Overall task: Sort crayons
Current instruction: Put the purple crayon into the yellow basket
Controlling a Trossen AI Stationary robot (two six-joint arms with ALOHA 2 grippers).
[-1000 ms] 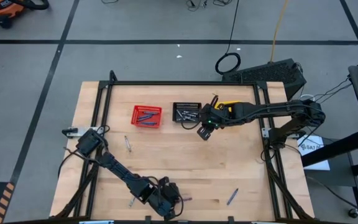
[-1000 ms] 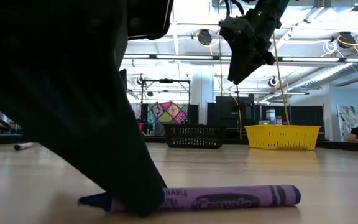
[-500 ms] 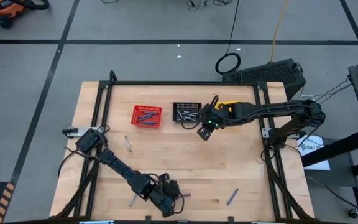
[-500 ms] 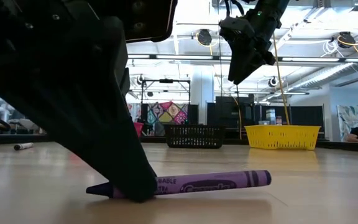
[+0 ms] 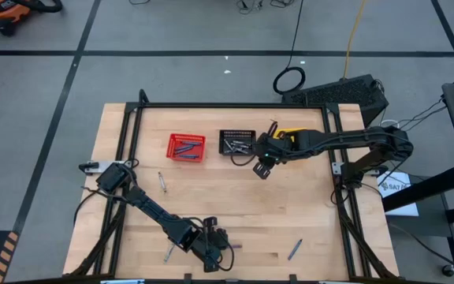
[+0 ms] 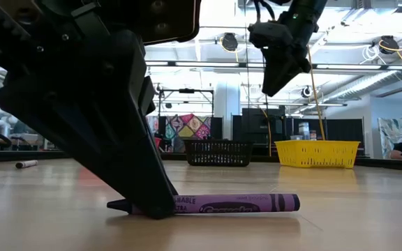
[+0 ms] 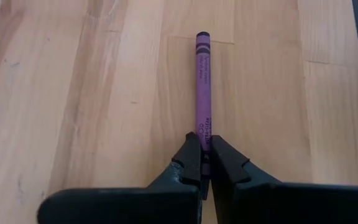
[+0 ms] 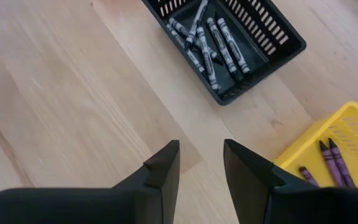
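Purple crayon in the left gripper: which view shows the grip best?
Left wrist view: the left gripper is shut on the purple crayon near one end. Low view shows it lying on the table; high view barely shows it; right wrist view not at all.

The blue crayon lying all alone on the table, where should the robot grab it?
Judging by its pose, around the middle. The blue crayon lies flat and slanted on the bare wooden table, with nothing close to it. The jaws should probably come straight down from above, turned across its thin width, so it pinches evenly and doesn't tip.
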